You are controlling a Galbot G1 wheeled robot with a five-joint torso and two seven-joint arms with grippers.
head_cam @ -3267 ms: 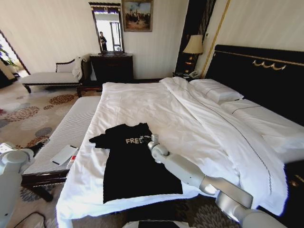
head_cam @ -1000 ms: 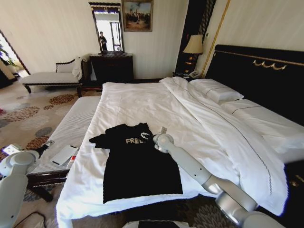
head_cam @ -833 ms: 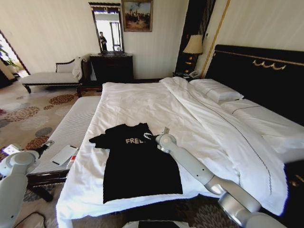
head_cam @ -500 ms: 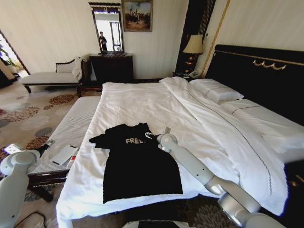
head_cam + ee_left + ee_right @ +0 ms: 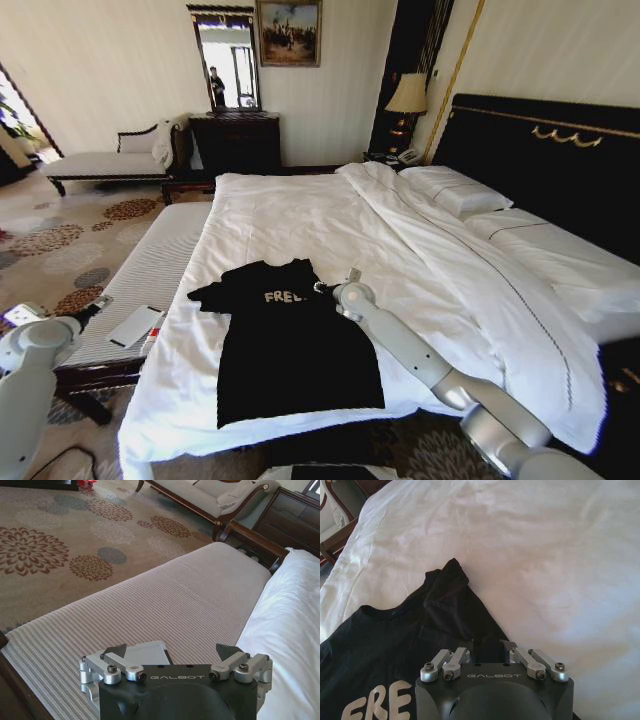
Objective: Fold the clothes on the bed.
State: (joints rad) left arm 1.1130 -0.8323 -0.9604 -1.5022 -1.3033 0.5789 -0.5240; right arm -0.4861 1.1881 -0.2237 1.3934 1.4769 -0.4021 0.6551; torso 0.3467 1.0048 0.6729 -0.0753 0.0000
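With the black T-shirt (image 5: 285,340) lying largely flat near the foot of the bed (image 5: 300,215), folding appears barely begun: the right hand (image 5: 490,647) is closing on fabric at its right shoulder, contact hidden, while the left hand (image 5: 172,652) hovers open over the bench (image 5: 165,600).

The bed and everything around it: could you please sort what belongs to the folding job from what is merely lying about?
Part of the job:
- black T-shirt, flat on the bed
- right gripper, closing at the shirt's sleeve
- left gripper, open, waiting over the striped bench

Just lying about:
- pillows
- lamp
- chaise
- flat white item on the bench
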